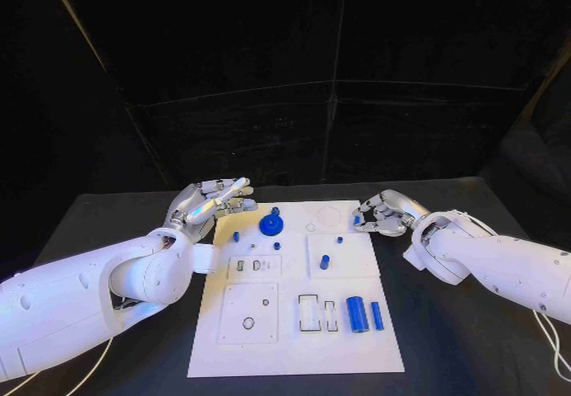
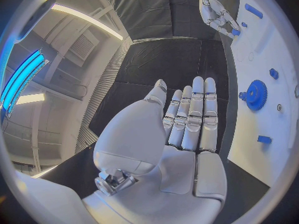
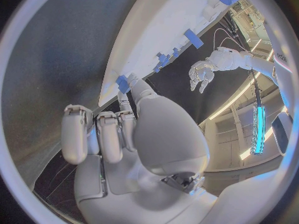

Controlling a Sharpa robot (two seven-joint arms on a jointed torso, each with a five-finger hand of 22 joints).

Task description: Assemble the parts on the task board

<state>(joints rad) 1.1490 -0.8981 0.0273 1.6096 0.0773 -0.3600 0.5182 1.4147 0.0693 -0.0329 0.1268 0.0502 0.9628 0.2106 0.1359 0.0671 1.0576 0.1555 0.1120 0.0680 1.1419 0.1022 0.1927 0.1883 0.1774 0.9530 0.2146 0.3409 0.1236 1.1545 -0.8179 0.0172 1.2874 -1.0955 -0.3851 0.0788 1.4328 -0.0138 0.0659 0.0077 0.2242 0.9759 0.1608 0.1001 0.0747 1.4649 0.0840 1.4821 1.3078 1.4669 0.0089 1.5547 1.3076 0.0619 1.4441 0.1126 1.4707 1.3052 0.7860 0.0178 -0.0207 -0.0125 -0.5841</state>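
Right hand [image 1: 379, 214] sits at the far right edge of the task board [image 1: 298, 346], fingers pinching a small blue part [image 3: 122, 82] at their tips. Left hand [image 1: 217, 200] hovers off the board's far left corner, fingers straight and spread, holding nothing. Blue gear [image 1: 271, 223] stands on the board between the hands, nearer the left. Judgement: the right hand seats its part next.
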